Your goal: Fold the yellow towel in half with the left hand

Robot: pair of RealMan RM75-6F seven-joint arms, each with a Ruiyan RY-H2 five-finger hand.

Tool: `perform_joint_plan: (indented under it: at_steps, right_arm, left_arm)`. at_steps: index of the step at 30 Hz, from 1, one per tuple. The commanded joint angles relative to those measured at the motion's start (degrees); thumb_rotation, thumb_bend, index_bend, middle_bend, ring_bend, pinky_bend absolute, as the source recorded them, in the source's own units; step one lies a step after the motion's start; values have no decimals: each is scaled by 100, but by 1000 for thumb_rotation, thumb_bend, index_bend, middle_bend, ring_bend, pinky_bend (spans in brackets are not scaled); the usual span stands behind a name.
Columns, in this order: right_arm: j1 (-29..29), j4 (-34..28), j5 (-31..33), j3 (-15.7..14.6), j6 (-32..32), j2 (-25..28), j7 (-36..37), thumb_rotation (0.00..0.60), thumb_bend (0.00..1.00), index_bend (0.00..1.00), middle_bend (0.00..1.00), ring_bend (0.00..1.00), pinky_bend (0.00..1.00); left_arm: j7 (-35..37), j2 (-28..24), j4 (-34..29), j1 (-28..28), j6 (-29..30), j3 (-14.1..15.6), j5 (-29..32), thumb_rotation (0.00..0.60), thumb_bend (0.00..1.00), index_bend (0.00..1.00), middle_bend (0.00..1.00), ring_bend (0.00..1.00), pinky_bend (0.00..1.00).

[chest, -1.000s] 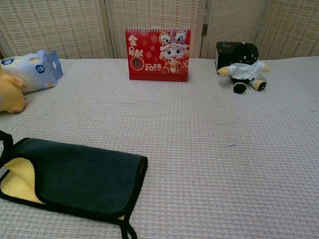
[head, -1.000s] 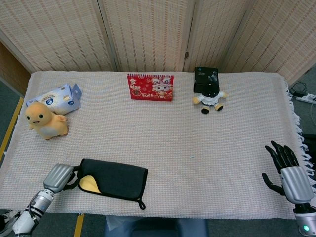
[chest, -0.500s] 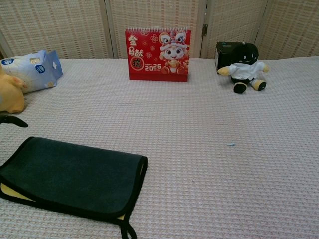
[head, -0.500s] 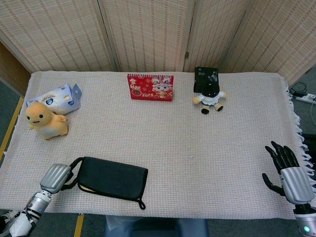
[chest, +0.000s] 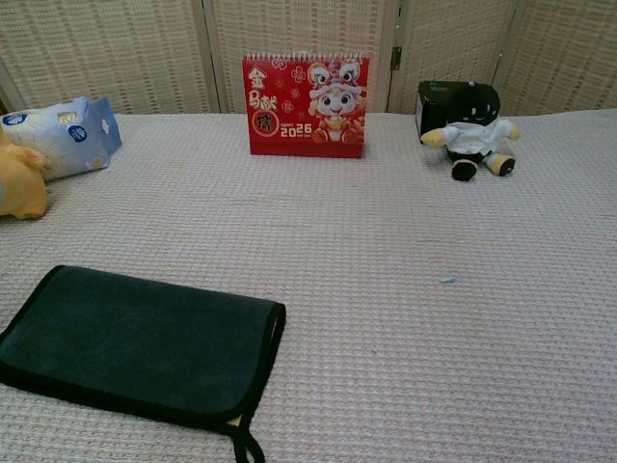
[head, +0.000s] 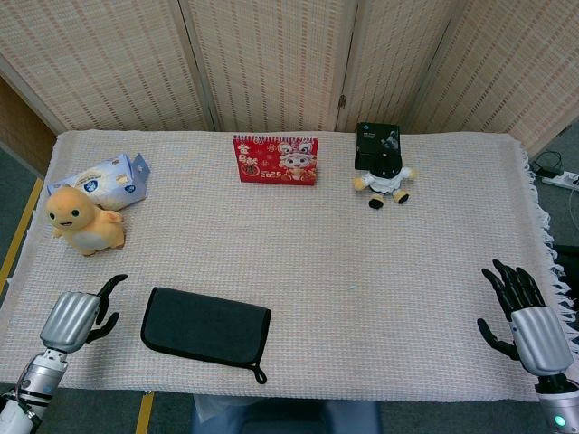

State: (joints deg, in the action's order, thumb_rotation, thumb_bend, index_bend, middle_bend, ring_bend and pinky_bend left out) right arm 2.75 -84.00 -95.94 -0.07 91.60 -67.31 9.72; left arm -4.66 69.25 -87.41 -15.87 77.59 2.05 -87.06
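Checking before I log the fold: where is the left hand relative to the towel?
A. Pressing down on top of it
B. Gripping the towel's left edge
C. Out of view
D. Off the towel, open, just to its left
D: the left hand sits open beside the folded towel, bare cloth between them.

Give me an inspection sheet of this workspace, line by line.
Surface: table covered by a pale woven cloth, fringe at its right edge.
Job's things: towel lies folded flat near the front edge, dark side up, loop at its front corner; only a sliver of yellow shows in the chest view.
Clutter: yellow duck plush, tissue pack, red calendar, black box, small plush.
Hands: left hand apart from the towel, holding nothing; right hand fingers spread, holding nothing.
Cables: power strip and cord on the floor, far right.
Surroundings: woven folding screen behind.
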Motion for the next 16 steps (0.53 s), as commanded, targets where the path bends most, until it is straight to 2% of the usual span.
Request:
perform_joint_plan:
  at_steps: [1, 2, 5, 7, 11, 16]
  right_arm:
    - [9, -15, -69, -14, 35, -9, -45, 600, 440, 0, 0, 0, 0]
    - [12, -19, -105, -23, 48, -15, -70, 600, 441, 0, 0, 0, 0]
    - [29, -34, -197, -41, 69, -43, -179, 600, 442, 0, 0, 0, 0]
    - [29, -66, -227, -34, 105, -54, -242, 600, 442, 0, 0, 0, 0]
    - [5, -97, -306, -9, 248, -69, -369, 600, 442, 0, 0, 0, 0]
    - [-4, -125, -389, -11, 331, -89, -456, 600, 442, 0, 0, 0, 0]
  left_arm:
    - [287, 59, 55, 347, 765, -178, -17, 600, 384, 123, 175, 133, 136]
    - [374, 96, 122, 425, 915, -183, -54, 600, 380, 111, 123, 74, 75]
    - [455, 212, 406, 683, 1335, -137, -179, 600, 366, 100, 24, 0, 0]
    - [435, 233, 457, 819, 1381, -104, -93, 600, 358, 92, 5, 0, 0]
    - [140, -65, -28, 886, 1116, -4, 64, 600, 326, 48, 0, 0, 0]
    - [-1, -184, -253, 945, 990, 31, 127, 600, 320, 25, 0, 0, 0]
